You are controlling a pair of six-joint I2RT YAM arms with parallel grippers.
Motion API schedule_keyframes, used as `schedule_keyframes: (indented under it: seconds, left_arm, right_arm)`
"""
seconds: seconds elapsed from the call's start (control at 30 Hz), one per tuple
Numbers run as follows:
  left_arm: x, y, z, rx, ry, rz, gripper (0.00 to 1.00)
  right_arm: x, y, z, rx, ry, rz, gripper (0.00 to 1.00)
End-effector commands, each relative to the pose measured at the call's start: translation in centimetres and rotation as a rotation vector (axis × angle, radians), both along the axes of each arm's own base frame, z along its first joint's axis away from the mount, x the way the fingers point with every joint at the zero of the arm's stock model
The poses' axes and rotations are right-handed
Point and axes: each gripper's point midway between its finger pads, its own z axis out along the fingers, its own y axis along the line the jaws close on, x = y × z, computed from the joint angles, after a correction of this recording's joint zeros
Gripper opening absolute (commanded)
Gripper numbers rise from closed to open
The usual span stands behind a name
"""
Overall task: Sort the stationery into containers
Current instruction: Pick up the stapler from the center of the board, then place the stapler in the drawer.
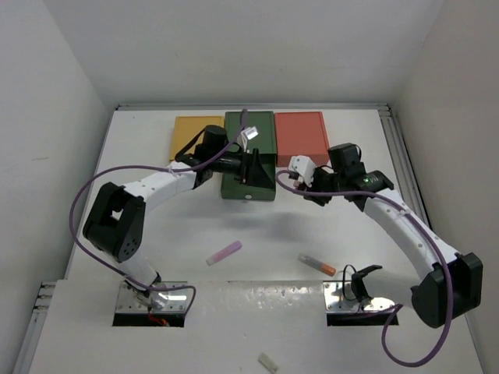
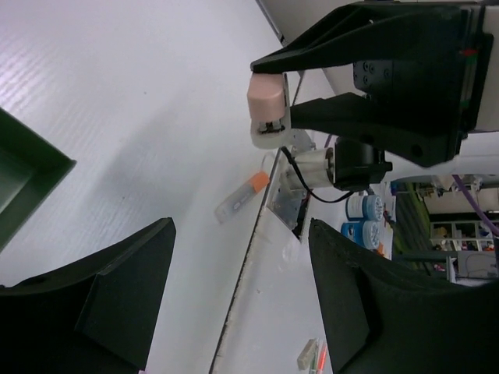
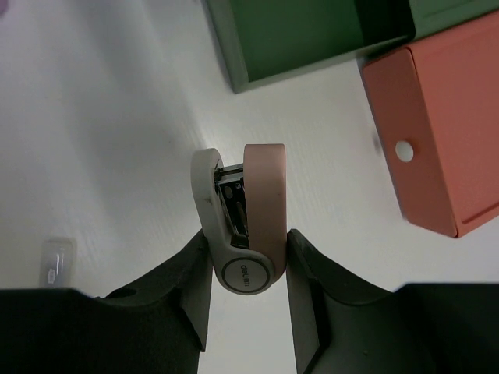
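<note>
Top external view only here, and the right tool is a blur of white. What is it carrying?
Observer: The right tool is shut on a small pink-and-white stapler, gripped at its hinge end.
Operator: And the other arm?
Observer: The left wrist view shows the left tool open, nothing between its fingers.
Operator: Does the salmon box have a handle?
Observer: Yes, a small white knob on its closed front.
</note>
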Motion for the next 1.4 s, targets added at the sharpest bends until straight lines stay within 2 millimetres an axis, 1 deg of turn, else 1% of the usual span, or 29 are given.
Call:
schedule_keyframes:
  seconds: [0.0, 0.07, 0.1, 0.17, 0.23, 0.4, 0.57, 0.6, 0.8, 0.87, 1.0, 1.17, 1.27, 1.37]
  left_arm:
    - [-0.4, -1.1, 1.7, -0.024, -0.009, -0.002, 0.75]
    - [-0.3, -1.4, 1.6, -0.022, 0.0, -0.002, 0.75]
    - [-0.5, -1.6, 1.5, -0.026, 0.002, -0.011, 0.74]
    - [-0.6, -1.9, 1.4, -0.025, 0.011, -0.017, 0.74]
    - [-1.0, -2.2, 1.1, -0.021, 0.016, -0.03, 0.74]
    - [-1.5, -2.9, 0.6, 0.009, -0.017, -0.034, 0.74]
    - [-1.8, -3.4, 0.5, 0.026, -0.048, -0.043, 0.74]
    - [-1.6, -3.4, 0.6, 0.027, -0.051, -0.033, 0.74]
    - [-1.4, -3.9, 1.4, -0.001, -0.061, -0.035, 0.71]
    - [-1.3, -4.0, 1.3, -0.005, -0.057, -0.034, 0.7]
    - [-1.3, -4.3, 1.4, -0.013, -0.051, -0.045, 0.65]
    - [-1.5, -4.6, 0.9, -0.018, -0.014, -0.06, 0.59]
    - [-2.1, -4.9, 0.8, -0.024, -0.002, -0.086, 0.56]
    - [-2.4, -5.1, 1.2, -0.036, -0.006, -0.102, 0.54]
  right_arm:
    - [1.2, 1.5, 2.6, -0.008, -0.137, 0.044, 0.17]
    - [1.1, 1.9, 2.7, -0.026, -0.15, 0.068, 0.17]
    - [0.9, 2.6, 2.8, -0.026, -0.155, 0.089, 0.17]
    - [0.8, 2.9, 2.7, -0.037, -0.153, 0.099, 0.17]
    - [0.8, 3.6, 3.2, -0.035, -0.164, 0.118, 0.17]
    - [0.4, 4.7, 3.5, -0.045, -0.171, 0.156, 0.17]
    - [-0.4, 5.1, 3.2, -0.056, -0.147, 0.182, 0.18]
    - [-0.7, 5.3, 3.1, -0.057, -0.141, 0.189, 0.18]
    - [-1.1, 5.5, 3.0, -0.06, -0.125, 0.196, 0.18]
    - [-1.3, 5.7, 3.0, -0.058, -0.121, 0.204, 0.17]
    - [-1.5, 6.1, 3.2, -0.054, -0.119, 0.213, 0.18]
    - [-1.8, 6.3, 3.2, -0.058, -0.12, 0.226, 0.18]
    - [-1.8, 6.3, 3.2, -0.066, -0.124, 0.238, 0.17]
    - [-1.9, 6.4, 3.2, -0.074, -0.129, 0.25, 0.17]
